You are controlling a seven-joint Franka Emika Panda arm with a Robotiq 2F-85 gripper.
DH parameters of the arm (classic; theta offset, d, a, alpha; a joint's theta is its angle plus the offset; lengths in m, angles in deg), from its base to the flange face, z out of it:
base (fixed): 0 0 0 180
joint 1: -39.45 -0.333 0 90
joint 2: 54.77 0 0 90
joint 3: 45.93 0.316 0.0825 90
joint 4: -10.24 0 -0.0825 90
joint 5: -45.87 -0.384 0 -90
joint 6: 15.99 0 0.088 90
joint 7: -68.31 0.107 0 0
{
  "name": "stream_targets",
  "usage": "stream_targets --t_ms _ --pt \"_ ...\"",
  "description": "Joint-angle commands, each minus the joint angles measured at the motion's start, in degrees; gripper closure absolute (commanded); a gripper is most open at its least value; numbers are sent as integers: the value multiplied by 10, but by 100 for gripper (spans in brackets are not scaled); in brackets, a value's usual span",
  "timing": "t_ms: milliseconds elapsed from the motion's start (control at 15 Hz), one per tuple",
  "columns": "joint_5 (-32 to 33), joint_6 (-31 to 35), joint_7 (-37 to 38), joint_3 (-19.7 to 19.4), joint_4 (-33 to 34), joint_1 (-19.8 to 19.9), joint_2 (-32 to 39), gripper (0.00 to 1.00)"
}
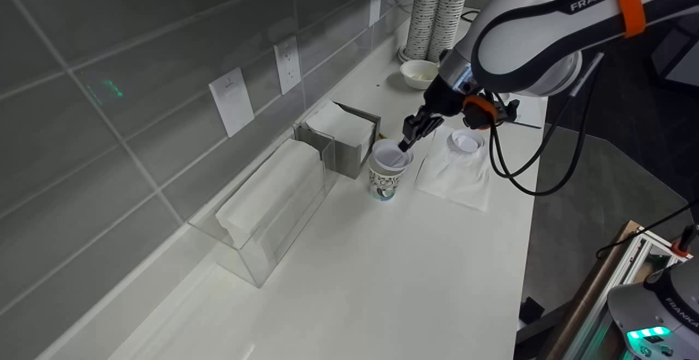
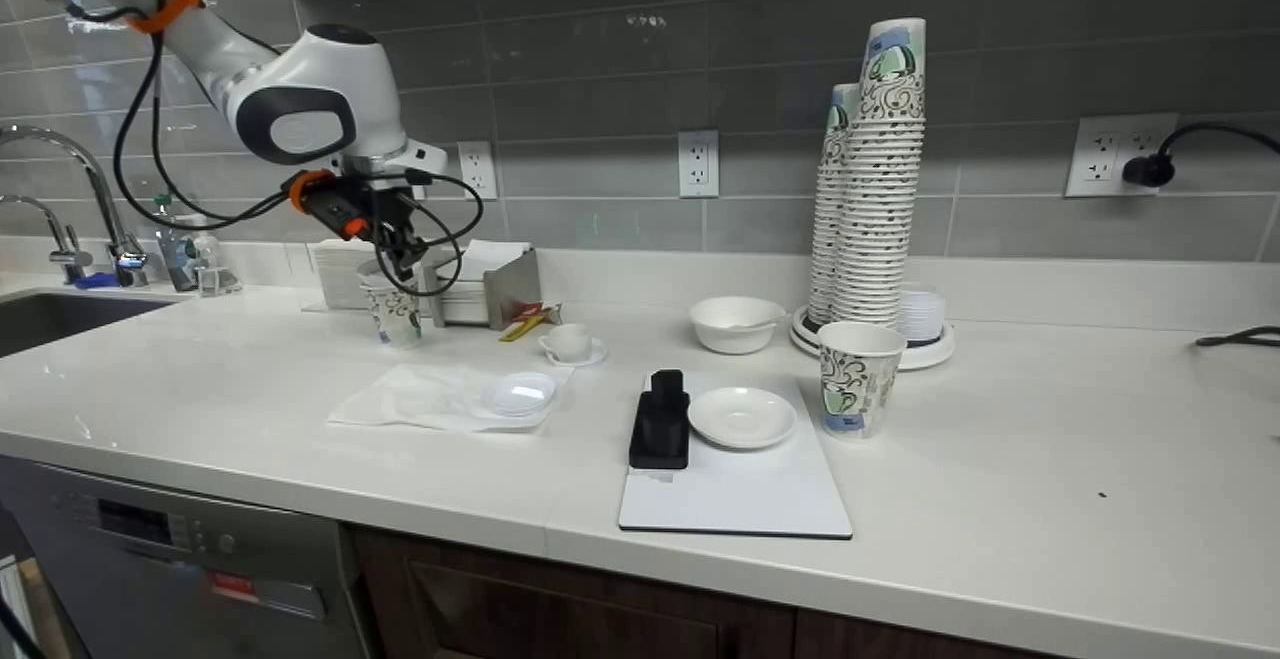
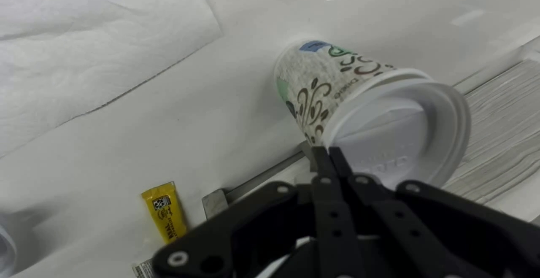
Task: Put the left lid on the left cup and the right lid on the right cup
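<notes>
The patterned left cup (image 1: 384,185) stands upright beside the napkin holders; it also shows in an exterior view (image 2: 396,317) and in the wrist view (image 3: 312,84). My gripper (image 1: 405,144) is shut on the rim of a white lid (image 1: 392,155); its fingertips pinch the near edge in the wrist view (image 3: 330,149). The lid (image 3: 388,139) lies over the cup's mouth, slightly offset, with part of the cup rim showing. I cannot tell if it is seated. A second white lid (image 2: 520,394) lies on a paper napkin (image 2: 425,399). The right cup (image 2: 860,379) stands near the cup stacks.
A clear napkin holder (image 1: 256,251) and a metal napkin box (image 1: 349,158) stand close beside the left cup. A yellow packet (image 3: 166,212) and a small teacup (image 2: 570,341) are near. A bowl (image 2: 737,324), tall cup stacks (image 2: 868,209) and a white board (image 2: 740,499) are farther off.
</notes>
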Motion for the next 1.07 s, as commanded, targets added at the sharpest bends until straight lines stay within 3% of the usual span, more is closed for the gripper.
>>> stream_targets --t_ms 0,467,1000 --pt "16 7 27 6 4 -3 7 100" --pt "10 10 36 14 5 -5 5 100" --pt "47 33 81 15 0 -4 10 100"
